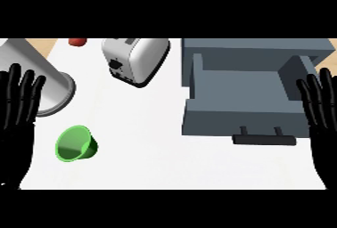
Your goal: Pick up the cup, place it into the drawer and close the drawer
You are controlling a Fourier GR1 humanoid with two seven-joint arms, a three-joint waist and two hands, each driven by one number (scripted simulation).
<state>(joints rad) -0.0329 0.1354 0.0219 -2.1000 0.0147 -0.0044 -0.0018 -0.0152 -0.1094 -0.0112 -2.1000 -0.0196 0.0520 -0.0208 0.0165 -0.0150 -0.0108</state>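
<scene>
A green cup stands upright on the white counter at the lower left, its mouth facing up. The grey drawer stands pulled open at the right, with a dark handle on its front and nothing inside. My left hand rests open at the left edge, fingers up, just left of the cup and apart from it. At the right edge my right hand is open too, fingers up, overlapping the drawer's right side.
A silver toaster stands at the back middle. A large grey cylinder stands upright at the back left beside my left hand. A small red object sits at the far edge. Bare white counter spreads between cup and drawer.
</scene>
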